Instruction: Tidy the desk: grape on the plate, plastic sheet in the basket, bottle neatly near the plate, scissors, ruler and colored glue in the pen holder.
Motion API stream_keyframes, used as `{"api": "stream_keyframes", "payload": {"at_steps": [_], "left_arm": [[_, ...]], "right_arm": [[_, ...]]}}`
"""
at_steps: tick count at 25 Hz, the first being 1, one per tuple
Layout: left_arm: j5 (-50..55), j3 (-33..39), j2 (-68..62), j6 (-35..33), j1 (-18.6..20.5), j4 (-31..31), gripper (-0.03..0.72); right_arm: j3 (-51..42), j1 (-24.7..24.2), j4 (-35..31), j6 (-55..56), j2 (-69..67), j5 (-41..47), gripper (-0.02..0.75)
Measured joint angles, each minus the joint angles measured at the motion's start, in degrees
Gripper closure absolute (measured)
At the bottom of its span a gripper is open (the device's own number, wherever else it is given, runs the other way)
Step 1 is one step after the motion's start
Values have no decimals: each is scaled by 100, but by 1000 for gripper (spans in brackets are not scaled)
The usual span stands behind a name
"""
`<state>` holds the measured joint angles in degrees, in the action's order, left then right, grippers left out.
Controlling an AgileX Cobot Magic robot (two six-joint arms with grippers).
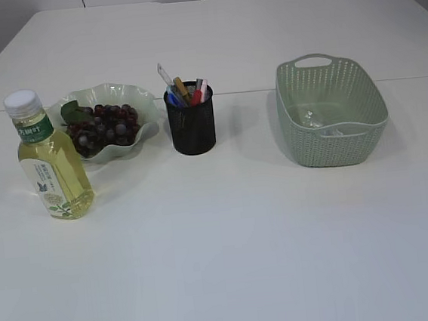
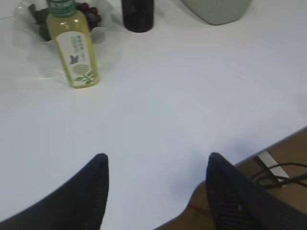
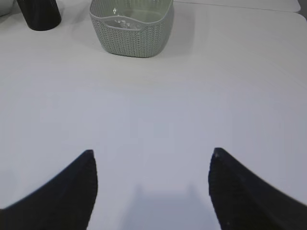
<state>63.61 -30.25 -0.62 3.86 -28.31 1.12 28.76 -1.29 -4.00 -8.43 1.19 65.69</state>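
the grapes (image 1: 104, 125) lie on the plate (image 1: 141, 101), a pale wavy-edged dish at the back left of the white surface (image 1: 229, 242). the bottle (image 1: 48, 157), filled with yellow-green liquid and capped in white, stands upright just in front of the plate's left side, very close to it or touching. right of the plate, apart from it, stands the black mesh holder (image 1: 192, 125) with several coloured items sticking up out of it; which is the scissors, ruler or glue is hard to tell. further right, well apart, sits the green basket (image 1: 335, 137) with a clear plastic sheet (image 1: 318, 120) lying crumpled in its bottom. in the left wrist view the left tool (image 2: 156, 165) hangs over bare surface near its front edge, fingers spread apart and holding nothing. the right tool (image 3: 152, 160) likewise hangs over bare surface in front of the basket, fingers wide apart and holding nothing
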Motion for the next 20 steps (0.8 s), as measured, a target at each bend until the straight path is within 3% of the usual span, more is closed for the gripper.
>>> {"api": "stream_keyframes", "payload": {"at_steps": [4,8,11,20], "left_arm": [[0,0,0,0,1165,10,217],[0,0,0,0,1969,10,217],[0,0,0,0,2230,10,217],[0,0,0,0,2432,10,217]], "right_arm": [[0,0,0,0,0,0,174],[0,0,0,9,0,0,174],[0,0,0,13,0,0,174],[0,0,0,13,0,0,174]]}}
